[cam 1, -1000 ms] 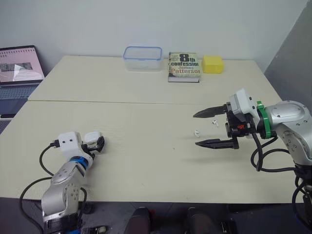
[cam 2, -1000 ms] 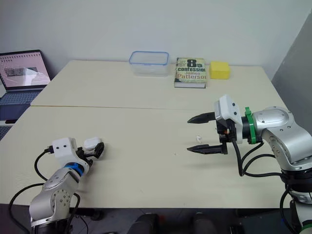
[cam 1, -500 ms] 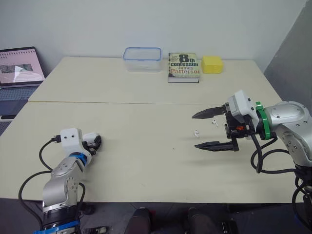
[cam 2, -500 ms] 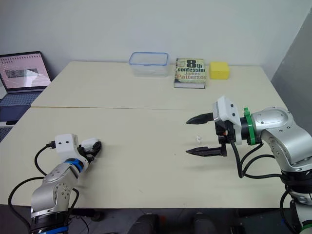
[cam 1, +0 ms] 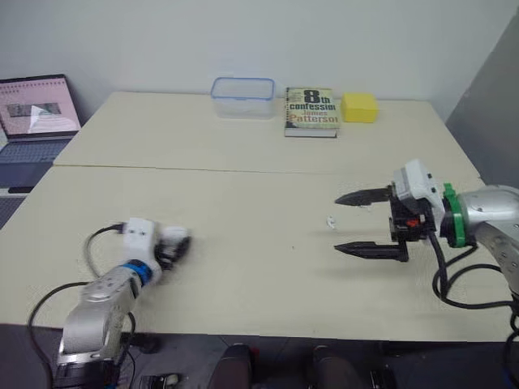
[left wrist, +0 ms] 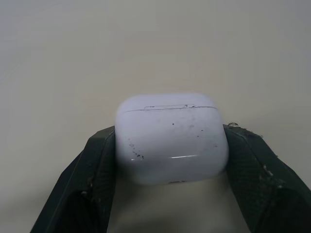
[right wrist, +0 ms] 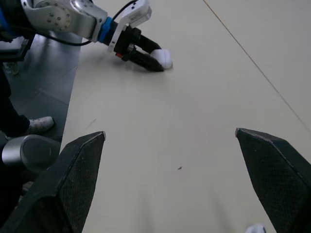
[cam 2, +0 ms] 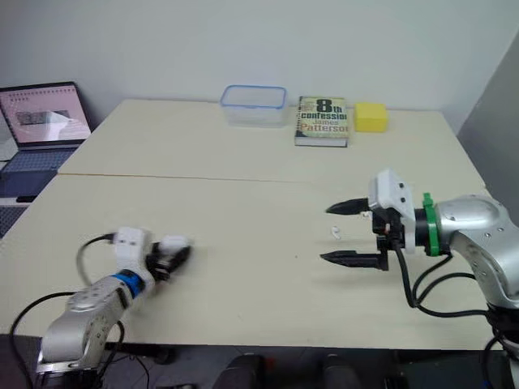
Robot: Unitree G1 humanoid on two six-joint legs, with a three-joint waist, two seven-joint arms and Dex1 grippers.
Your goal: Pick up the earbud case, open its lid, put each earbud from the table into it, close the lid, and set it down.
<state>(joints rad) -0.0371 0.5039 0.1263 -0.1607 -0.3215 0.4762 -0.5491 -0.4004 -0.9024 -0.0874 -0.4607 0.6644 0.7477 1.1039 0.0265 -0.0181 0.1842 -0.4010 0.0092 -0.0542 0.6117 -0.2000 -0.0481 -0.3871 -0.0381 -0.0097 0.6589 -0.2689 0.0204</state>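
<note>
The left end effector (cam 1: 173, 246) is in the lower left of the frame, low over the bench (cam 1: 243, 178). Its black fingers (left wrist: 97, 165) pinch the white earbud case (left wrist: 171, 138) by two opposite sides, and the case's lid is closed. At the right of the frame the right end effector (cam 1: 337, 224) hangs with its fingers spread wide. One white earbud (cam 1: 331, 220) lies on the bench near their tips. A clear container (cam 1: 242, 96), a book (cam 1: 310, 111) and a yellow block (cam 1: 359, 106) stand along the upper edge, with a laptop (cam 1: 36, 109) at upper left.
</note>
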